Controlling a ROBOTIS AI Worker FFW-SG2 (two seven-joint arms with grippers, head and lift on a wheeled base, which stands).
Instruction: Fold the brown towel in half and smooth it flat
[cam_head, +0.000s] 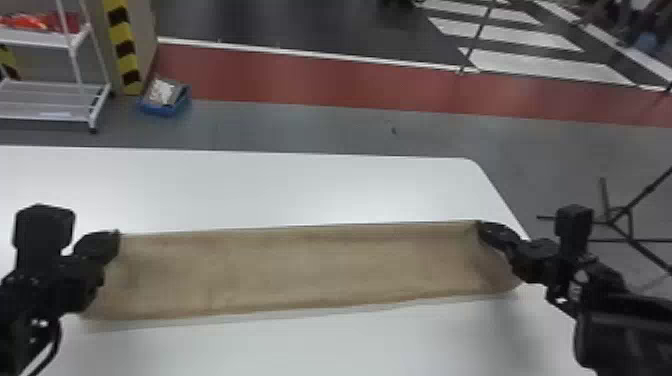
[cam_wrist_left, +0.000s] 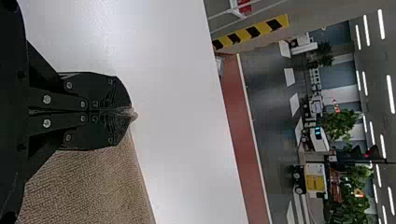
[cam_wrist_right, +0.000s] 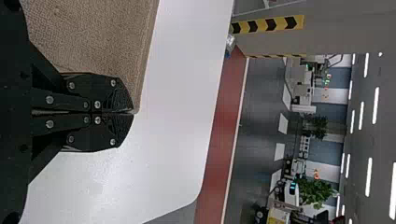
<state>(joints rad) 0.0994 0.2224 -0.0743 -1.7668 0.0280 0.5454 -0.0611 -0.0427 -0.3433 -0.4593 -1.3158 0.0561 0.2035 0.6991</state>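
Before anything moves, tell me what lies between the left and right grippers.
The brown towel spans from the left gripper to the right gripper in the head view.

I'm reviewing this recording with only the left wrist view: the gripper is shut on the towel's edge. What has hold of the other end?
Observer: The right gripper; in the right wrist view its fingers are shut on a corner of the towel.
Operator: And how does the towel run between the two grippers?
Observer: In the head view, its far edge runs nearly straight from the left gripper to the right one.
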